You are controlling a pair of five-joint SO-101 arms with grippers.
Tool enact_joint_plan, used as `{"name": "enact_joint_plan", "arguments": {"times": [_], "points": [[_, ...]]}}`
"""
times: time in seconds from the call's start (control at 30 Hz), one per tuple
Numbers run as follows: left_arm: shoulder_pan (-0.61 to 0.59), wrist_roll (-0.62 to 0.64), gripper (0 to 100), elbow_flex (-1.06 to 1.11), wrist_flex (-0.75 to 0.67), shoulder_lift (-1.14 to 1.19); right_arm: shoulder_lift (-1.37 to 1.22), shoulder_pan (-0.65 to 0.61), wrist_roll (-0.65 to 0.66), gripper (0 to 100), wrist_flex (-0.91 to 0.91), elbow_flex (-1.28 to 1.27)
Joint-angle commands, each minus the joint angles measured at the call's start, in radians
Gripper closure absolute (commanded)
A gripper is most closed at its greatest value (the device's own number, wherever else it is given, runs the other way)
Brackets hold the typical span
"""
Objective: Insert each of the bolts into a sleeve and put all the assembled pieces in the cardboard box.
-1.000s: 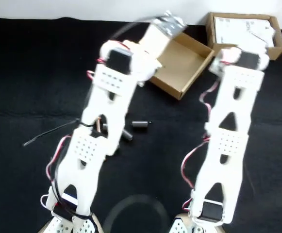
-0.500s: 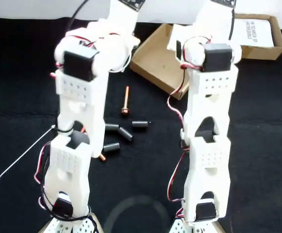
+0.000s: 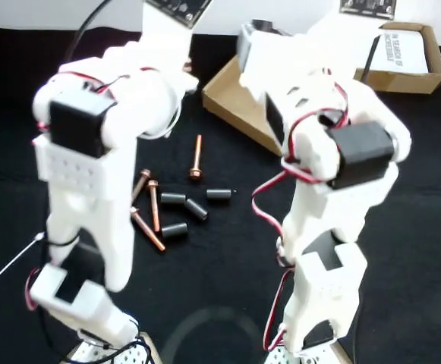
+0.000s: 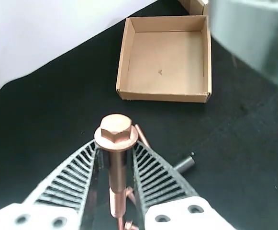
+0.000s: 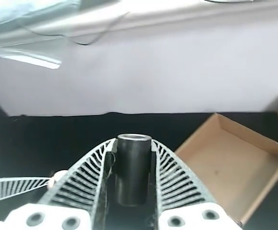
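In the left wrist view my left gripper (image 4: 116, 143) is shut on a copper bolt (image 4: 116, 139), hex head up, held above the black table. My right gripper (image 5: 132, 143) is shut on a black sleeve (image 5: 133, 172), upright with its open end up. The open cardboard box (image 4: 165, 60) lies beyond both grippers, its inside bare (image 5: 227, 165) (image 3: 231, 106). In the high view both arms are raised and folded. Between them on the table lie several loose copper bolts (image 3: 197, 158) (image 3: 153, 206) and several black sleeves (image 3: 218, 195) (image 3: 174, 230).
A second cardboard box (image 3: 425, 72) with a printed sheet in it stands at the back right. A white wall runs behind the table's far edge. A thin wire (image 3: 7, 262) trails off the left arm. One sleeve (image 4: 184, 165) lies beneath the left gripper.
Both arms have lifted and folded back from the box area, rising towards the high camera. The bolts and sleeves that the left arm covered now show on the table.
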State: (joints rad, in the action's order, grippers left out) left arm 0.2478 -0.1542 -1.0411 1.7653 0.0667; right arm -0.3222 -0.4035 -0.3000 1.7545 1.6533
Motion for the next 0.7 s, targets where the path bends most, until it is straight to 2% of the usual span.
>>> {"name": "enact_joint_plan", "arguments": {"times": [0.0, 0.2, 0.67], "points": [[0.016, 0.006, 99, 0.068, -0.002, -0.120, 0.085, -0.053, 0.025, 99.2, 0.010, 0.094], [0.016, 0.006, 99, 0.209, -0.002, -0.269, 0.202, -0.085, 0.031, 99.2, 0.012, -0.019], [0.016, 0.006, 99, 0.618, -0.003, -0.568, 0.765, -0.085, 0.032, 99.2, 0.008, -0.806]]}}
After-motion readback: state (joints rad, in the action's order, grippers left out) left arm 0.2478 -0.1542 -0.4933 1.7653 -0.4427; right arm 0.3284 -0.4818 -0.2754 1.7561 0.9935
